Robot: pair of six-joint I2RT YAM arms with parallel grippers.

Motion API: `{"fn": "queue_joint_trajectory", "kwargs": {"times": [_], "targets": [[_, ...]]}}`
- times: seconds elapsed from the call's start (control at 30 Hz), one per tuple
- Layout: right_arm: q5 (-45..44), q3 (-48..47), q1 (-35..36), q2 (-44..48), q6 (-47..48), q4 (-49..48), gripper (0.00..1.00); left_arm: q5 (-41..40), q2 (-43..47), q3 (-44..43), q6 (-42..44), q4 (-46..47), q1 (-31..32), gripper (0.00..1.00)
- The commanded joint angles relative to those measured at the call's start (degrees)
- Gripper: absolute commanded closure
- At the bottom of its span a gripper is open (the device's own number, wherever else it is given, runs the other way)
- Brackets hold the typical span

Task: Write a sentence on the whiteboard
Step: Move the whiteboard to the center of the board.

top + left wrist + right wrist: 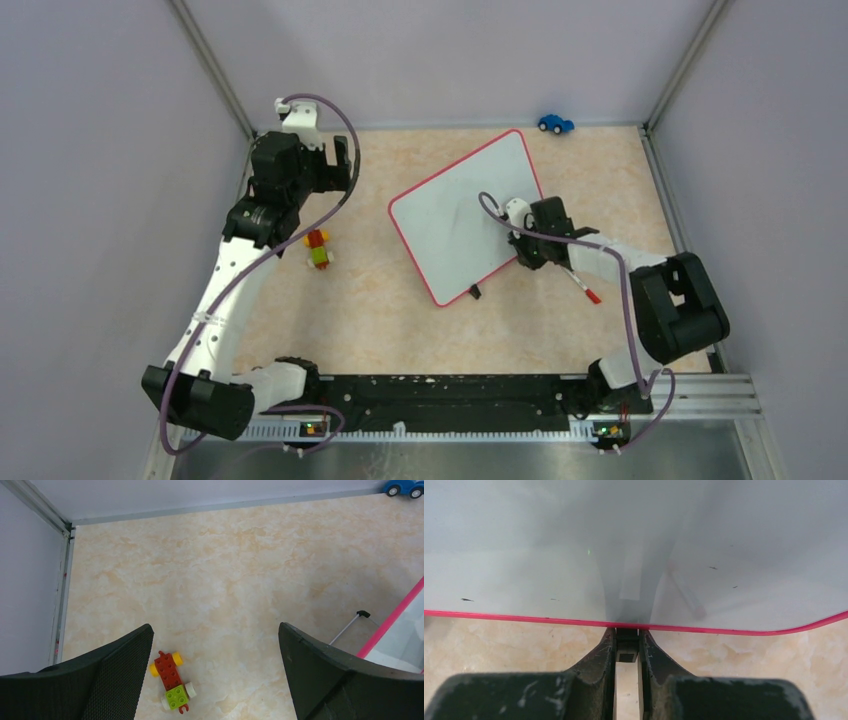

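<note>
Tightly drawn together, the right gripper [626, 635] pinches a small black foot at the whiteboard's edge, with only a narrow slit between its two dark fingers. A slim white marker lies on the table. Its red back end sticks out behind the gripper, away from the board and under the arm. The gripper meets the board at the near right edge, by the corner. The board lies on the tan marbled table [400, 320], turned at an angle, and another small black foot [474, 292] shows at its near edge. Its glossy white face carries a few tiny dark specks and a blurred reflection of the fingers and marker. Well to the left of the board, the left gripper [215, 626] hangs above the table with its fingers spread wide and nothing between them. Below that gripper, also left of the board and apart from it, sits a small brick toy [172, 682] of red and green blocks with yellow and white wheels. Beyond the board's far right corner, close to the back wall, stands a small blue toy car [555, 123].
</note>
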State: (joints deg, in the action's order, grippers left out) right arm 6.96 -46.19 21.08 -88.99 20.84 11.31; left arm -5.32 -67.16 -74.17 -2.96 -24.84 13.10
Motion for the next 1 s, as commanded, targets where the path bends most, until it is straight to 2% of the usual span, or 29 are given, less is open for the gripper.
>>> {"fn": "queue_joint_trajectory", "kwargs": {"times": [0.0, 0.53, 0.83, 0.87, 0.9, 0.97], "targets": [[-1.31, 4.08, -0.24, 4.73, 3.93, 2.95, 1.0, 0.83, -0.47, -0.69, -0.86, 2.21, -0.36, 0.01], [1.95, 12.43, -0.25, 13.49, 11.4, 10.8, 1.0, 2.59, -1.39, 0.15, -1.69, 2.6, -0.36, 0.01], [5.8, 12.17, -0.12, 15.24, 12.76, 13.42, 1.0, 3.16, -1.18, 0.49, -1.8, 2.62, -0.36, 0.01], [6.27, 12.11, -0.16, 15.76, 12.74, 13.73, 0.81, 3.21, -1.13, 0.52, -1.79, 2.61, -0.36, 0.01], [6.73, 11.77, -0.17, 16.46, 12.69, 14.23, 0.69, 3.28, -1.12, 0.45, -1.78, 2.53, -0.36, 0.01], [7.93, 10.81, -0.32, 18.0, 12.28, 15.38, 0.56, 3.54, -1.18, 0.28, -1.79, 2.43, -0.36, 0.01]]}}
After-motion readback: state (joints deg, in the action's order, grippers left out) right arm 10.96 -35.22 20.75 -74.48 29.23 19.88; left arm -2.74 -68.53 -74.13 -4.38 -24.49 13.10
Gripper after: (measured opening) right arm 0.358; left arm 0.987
